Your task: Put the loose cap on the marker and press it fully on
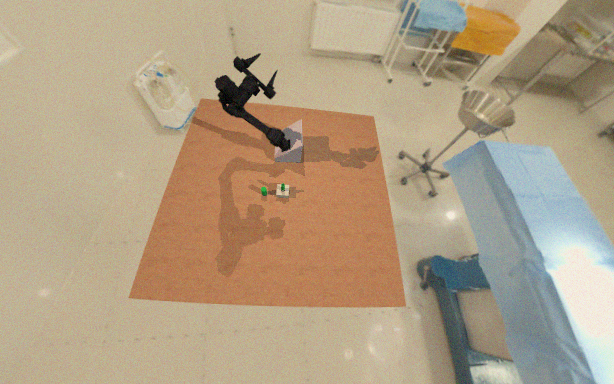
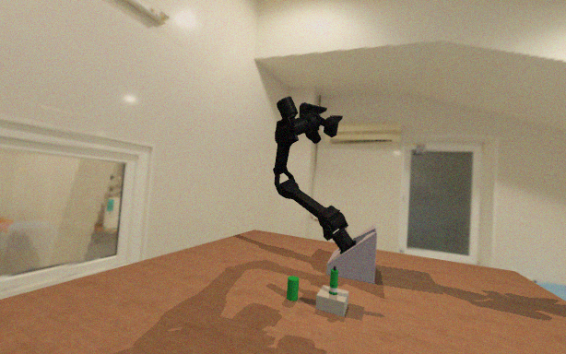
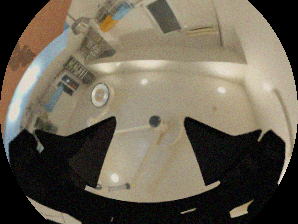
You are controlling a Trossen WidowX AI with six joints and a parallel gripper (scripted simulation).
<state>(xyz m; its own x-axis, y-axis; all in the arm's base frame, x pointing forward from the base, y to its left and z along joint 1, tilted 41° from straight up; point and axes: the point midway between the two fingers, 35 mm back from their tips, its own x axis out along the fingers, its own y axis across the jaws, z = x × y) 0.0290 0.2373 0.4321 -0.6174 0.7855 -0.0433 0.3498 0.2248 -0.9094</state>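
Observation:
A green marker (image 1: 282, 187) (image 2: 334, 279) stands upright in a small white holder block (image 1: 282, 191) (image 2: 332, 301) near the middle of the brown table (image 1: 326, 260) (image 2: 430, 318). The green cap (image 1: 264, 190) (image 2: 293, 289) stands loose on the table just left of the block, apart from it. My gripper (image 1: 265, 66) (image 2: 332, 116) (image 3: 150, 120) is open and empty. It is raised high above the table's far side, well away from cap and marker. The wrist view shows only the room between the spread fingers, with no cap or marker.
The arm rises from a grey wedge base (image 1: 293, 147) (image 2: 358, 263) behind the holder block. Off the table stand a blue-draped bed (image 1: 541, 240), a steel bowl stand (image 1: 486, 112) and a white bin (image 1: 163, 95).

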